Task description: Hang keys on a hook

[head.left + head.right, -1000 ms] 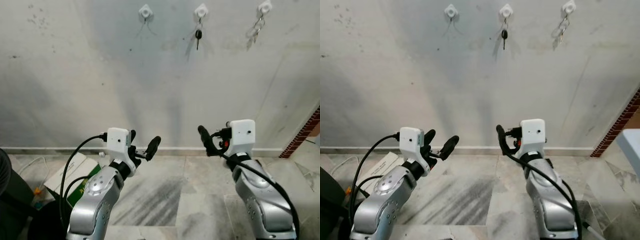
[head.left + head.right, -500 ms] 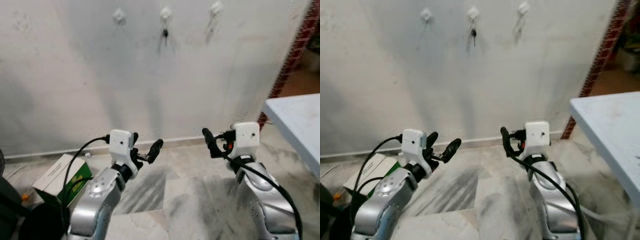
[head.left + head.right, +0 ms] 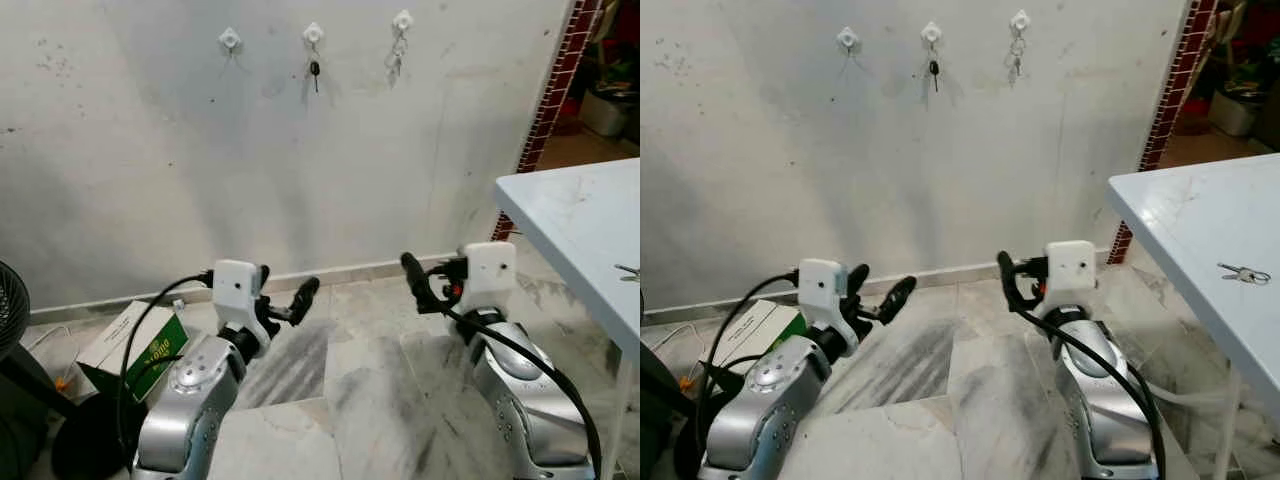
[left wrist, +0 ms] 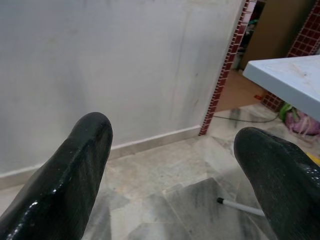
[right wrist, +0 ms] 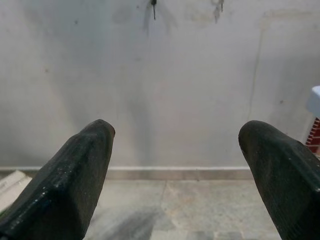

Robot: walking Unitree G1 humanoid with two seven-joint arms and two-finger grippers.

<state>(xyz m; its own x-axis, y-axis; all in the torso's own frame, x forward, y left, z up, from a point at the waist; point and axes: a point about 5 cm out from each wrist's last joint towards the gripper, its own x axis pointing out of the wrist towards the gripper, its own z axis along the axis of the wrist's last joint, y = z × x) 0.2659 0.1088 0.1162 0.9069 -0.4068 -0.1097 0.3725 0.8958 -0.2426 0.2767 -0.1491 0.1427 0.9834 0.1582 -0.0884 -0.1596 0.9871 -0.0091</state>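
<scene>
Three white hooks are fixed high on the wall: the left hook (image 3: 229,38) is bare, the middle hook (image 3: 313,32) carries a single dark key (image 3: 314,69), and the right hook (image 3: 402,20) carries a bunch of keys (image 3: 395,60). Another set of keys (image 3: 1243,272) lies on the white table (image 3: 1180,215) at the right. My left gripper (image 3: 285,288) and right gripper (image 3: 418,284) are raised in front of me, low and far from the hooks. Both stand open with nothing between their fingers.
A green and white box (image 3: 150,345) lies on the floor at the left beside a black fan (image 3: 10,315) and cables. A red brick pillar (image 3: 550,90) stands at the wall's right end. A white table leg rests on the marble floor.
The camera has pulled back from the wall and turned right, so the hooks look smaller and the table with its keys has come into view. Both arms keep their pose.
</scene>
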